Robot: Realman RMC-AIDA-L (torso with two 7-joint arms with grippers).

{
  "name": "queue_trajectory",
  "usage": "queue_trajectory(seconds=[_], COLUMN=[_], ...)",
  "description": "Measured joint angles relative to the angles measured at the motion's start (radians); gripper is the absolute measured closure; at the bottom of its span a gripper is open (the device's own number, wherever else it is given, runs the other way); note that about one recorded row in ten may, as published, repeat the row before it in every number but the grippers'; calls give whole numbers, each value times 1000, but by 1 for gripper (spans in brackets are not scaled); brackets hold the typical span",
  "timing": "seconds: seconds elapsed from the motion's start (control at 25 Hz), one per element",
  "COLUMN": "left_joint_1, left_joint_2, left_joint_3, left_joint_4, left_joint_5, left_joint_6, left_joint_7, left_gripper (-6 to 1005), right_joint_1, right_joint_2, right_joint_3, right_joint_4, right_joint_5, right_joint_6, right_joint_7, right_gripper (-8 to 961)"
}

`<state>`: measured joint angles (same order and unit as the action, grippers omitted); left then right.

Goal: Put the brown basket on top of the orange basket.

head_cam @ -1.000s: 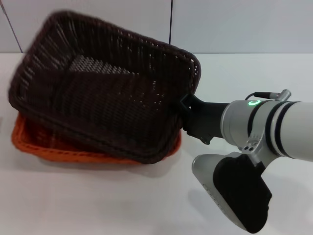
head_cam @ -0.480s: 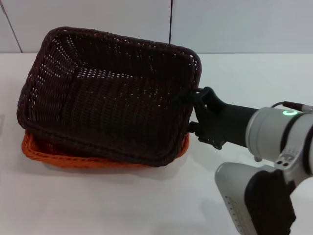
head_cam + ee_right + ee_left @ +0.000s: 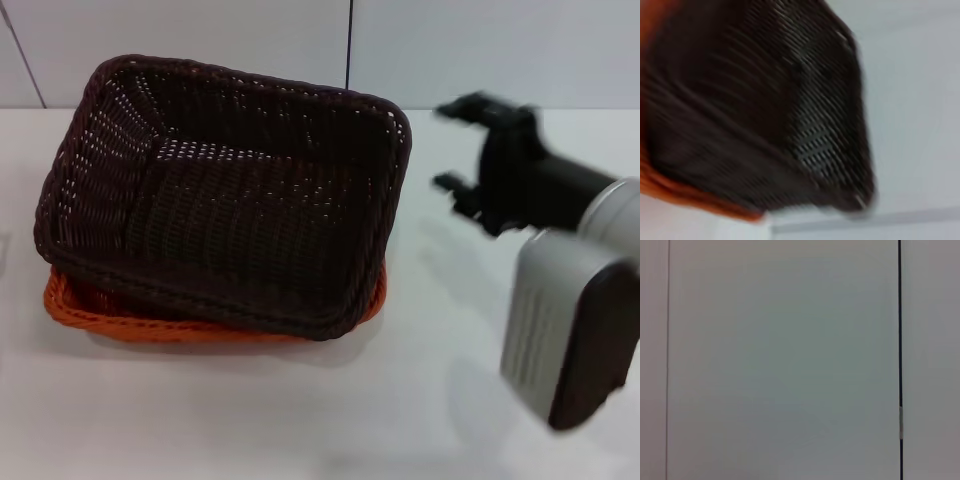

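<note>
Brown basket (image 3: 225, 200) nested in orange basket (image 3: 120, 322), right pincer (image 3: 450, 145) wide, apart, no writing

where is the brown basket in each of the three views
Head view: the brown basket fills the left and centre, nested in the orange basket, apart from the open right gripper.
Left wrist view: not in it.
Right wrist view: it fills most of the picture.
Shared landmark: the orange basket's rim along its edge.
</note>
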<state>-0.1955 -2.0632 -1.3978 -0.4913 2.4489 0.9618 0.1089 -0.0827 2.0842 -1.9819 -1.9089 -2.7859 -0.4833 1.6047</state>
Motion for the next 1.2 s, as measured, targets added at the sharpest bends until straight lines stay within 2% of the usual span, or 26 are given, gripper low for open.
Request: queue_trajectory(seconds=[0.12, 0.24, 0.36, 0.52, 0.64, 0.88, 1.04, 1.2], left_joint_1=[5, 9, 10, 14, 20, 31, 32, 32], left_joint_2=[-1, -1, -2, -4, -4, -3, -4, -4], left_joint_3=[1, 1, 2, 3, 5, 22, 31, 32], left_joint_4=[0, -1, 0, 1, 3, 19, 40, 51], left_joint_5=[-1, 0, -1, -3, 0, 5, 4, 6], left_joint_6=[5, 8, 9, 26, 44, 92, 122, 137], left_joint_7=[0, 0, 0, -24, -75, -106, -106, -106], left_gripper=[167, 167, 167, 167, 167, 167, 167, 167], right_joint_1=[-4, -6, -1, 49, 93, 168, 207, 229], right_joint_2=[-2, -4, -5, -7, -7, -9, -7, -3], right_joint_3=[54, 88, 107, 109, 119, 136, 83, 44], right_joint_4=[103, 239, 371, 604, 784, 1090, 1205, 1289], right_joint_5=[6, 11, 91, 183, 226, 322, 456, 481], right_joint_6=[200, 466, 708, 1051, 1280, 1571, 1680, 1772], right_joint_7=[125, 279, 449, 658, 899, 1293, 1340, 1342], right_gripper=[276, 276, 277, 277, 276, 275, 275, 275])
